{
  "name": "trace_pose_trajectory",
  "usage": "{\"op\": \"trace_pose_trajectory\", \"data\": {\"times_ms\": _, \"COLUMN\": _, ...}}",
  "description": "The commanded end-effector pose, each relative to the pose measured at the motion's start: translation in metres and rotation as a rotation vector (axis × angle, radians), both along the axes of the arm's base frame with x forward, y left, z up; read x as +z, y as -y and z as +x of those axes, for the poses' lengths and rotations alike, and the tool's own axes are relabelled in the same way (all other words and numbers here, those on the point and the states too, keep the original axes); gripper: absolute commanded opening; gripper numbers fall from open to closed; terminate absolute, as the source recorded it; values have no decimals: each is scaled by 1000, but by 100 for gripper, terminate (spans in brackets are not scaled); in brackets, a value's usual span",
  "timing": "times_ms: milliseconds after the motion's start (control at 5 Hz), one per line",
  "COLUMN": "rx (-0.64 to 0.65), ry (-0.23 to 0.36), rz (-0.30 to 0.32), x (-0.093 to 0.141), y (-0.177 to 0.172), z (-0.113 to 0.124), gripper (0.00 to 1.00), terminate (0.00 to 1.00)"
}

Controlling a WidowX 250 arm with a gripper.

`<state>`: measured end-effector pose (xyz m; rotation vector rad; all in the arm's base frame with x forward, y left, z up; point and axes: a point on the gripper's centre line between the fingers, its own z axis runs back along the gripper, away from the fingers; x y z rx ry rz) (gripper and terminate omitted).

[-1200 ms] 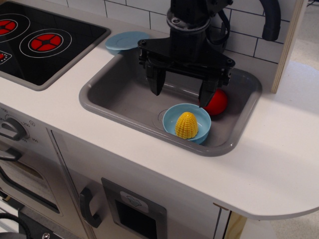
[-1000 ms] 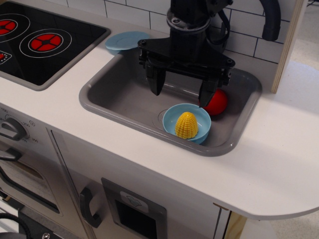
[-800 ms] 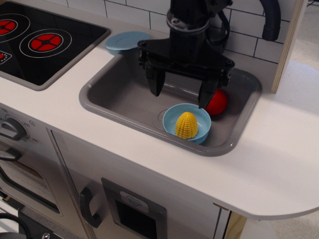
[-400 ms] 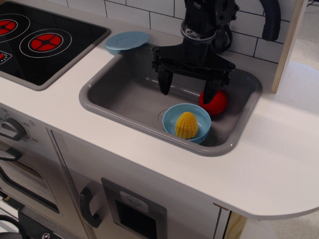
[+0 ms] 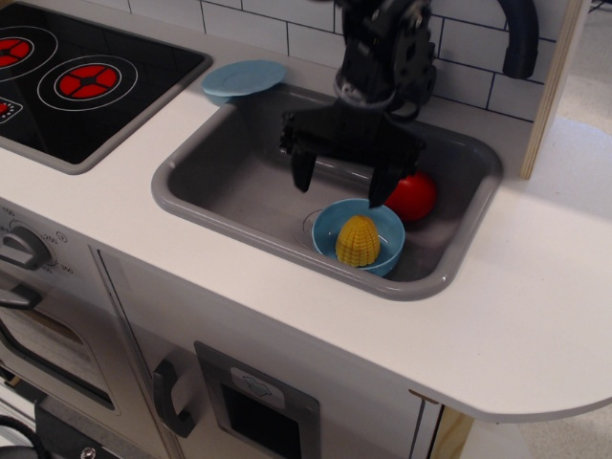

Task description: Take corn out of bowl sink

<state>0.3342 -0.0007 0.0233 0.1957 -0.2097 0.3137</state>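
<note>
observation.image: corn (image 5: 358, 241) inside bowl (image 5: 328, 227), bowl inside sink (image 5: 212, 178)

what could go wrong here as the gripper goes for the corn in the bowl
1. The open gripper hangs above and behind the corn, not centred over it; closing from there could catch the bowl rim and lift or tip it.
2. One fingertip sits right beside the red ball, so a descent may knock it.
3. The corn is domed and bumpy, so it may slip out of a shallow pinch and drop back into the sink.
</note>
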Motion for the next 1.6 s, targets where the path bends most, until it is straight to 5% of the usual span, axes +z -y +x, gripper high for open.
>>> {"op": "trace_pose_trajectory", "data": {"times_ms": 0, "rx": -3, "ry": 5, "rz": -3, "x": -5, "y": 6, "z": -2, "gripper": 100, "terminate": 0}}
{"op": "trace_pose_trajectory", "data": {"times_ms": 600, "rx": 18, "ry": 17, "rz": -29, "x": -7, "y": 26, "z": -12, "gripper": 100, "terminate": 0}}
{"op": "trace_pose_trajectory", "data": {"times_ms": 800, "rx": 39, "ry": 22, "rz": -47, "x": -9, "y": 24, "z": -11, "gripper": 0, "terminate": 0}}
{"op": "trace_pose_trajectory", "data": {"times_ms": 1400, "rx": 64, "ry": 60, "rz": -119, "x": 30, "y": 19, "z": -1, "gripper": 0, "terminate": 0}}
